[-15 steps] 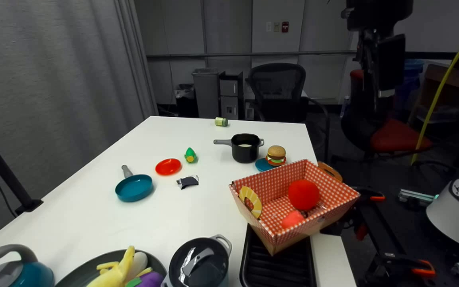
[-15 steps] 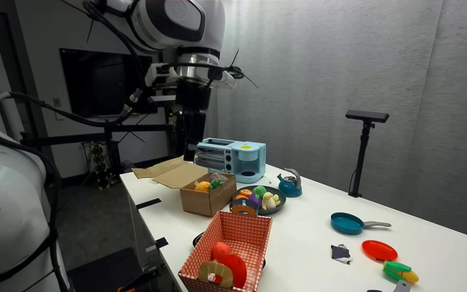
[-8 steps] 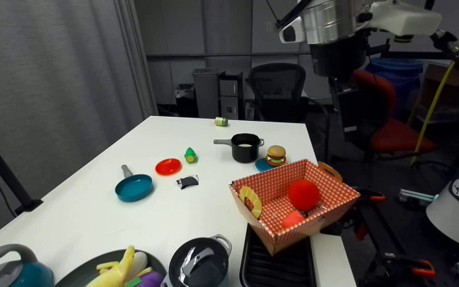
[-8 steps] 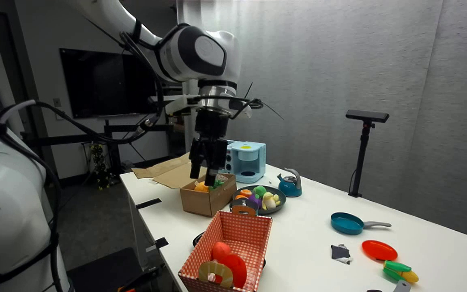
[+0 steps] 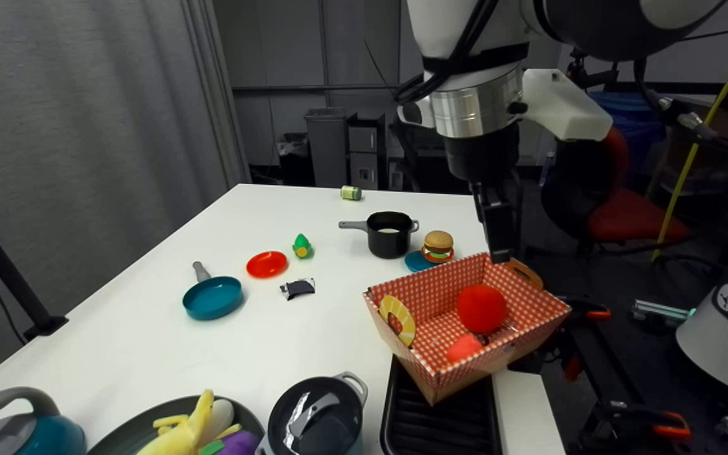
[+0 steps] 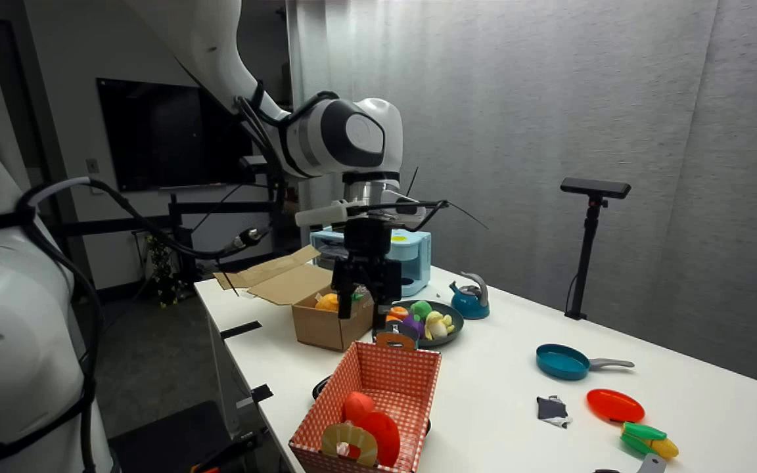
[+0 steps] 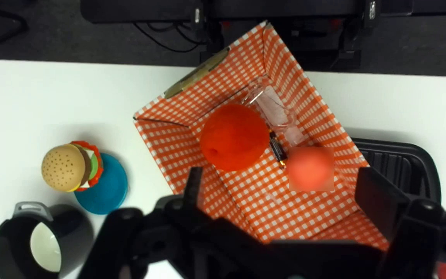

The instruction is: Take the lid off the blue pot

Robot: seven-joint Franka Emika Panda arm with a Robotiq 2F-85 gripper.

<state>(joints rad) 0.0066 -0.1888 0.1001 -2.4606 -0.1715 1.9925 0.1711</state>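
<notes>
In an exterior view, a round dark see-through lid [image 5: 340, 418] with a grey bar-like handle sits on a pot at the bottom edge. Only a grey-blue strip of the blue pot's side [image 5: 356, 443] and its grey side handles show; its inside is hidden. In an exterior view the pot is mostly hidden behind the basket's end. My gripper [image 7: 281, 182] is open with nothing between its fingers. It points down over the red checked basket, apart from the lidded pot. It also shows in both exterior views [image 5: 501, 256] [image 6: 362, 320].
The red checked basket [image 5: 414, 284] holds red toy fruit and stands partly on a black ridged tray [image 5: 440, 417], close beside the pot. A pan of toy vegetables [image 5: 247, 414], a kettle [image 6: 470, 303] and a cardboard box [image 6: 322, 328] are near. A black pot [image 5: 389, 243] stands farther off.
My gripper has come down and moved over the table above the basket: leftward in one exterior view, rightward in another. It has turned so its fingers show apart. The lid and pot have not moved.
</notes>
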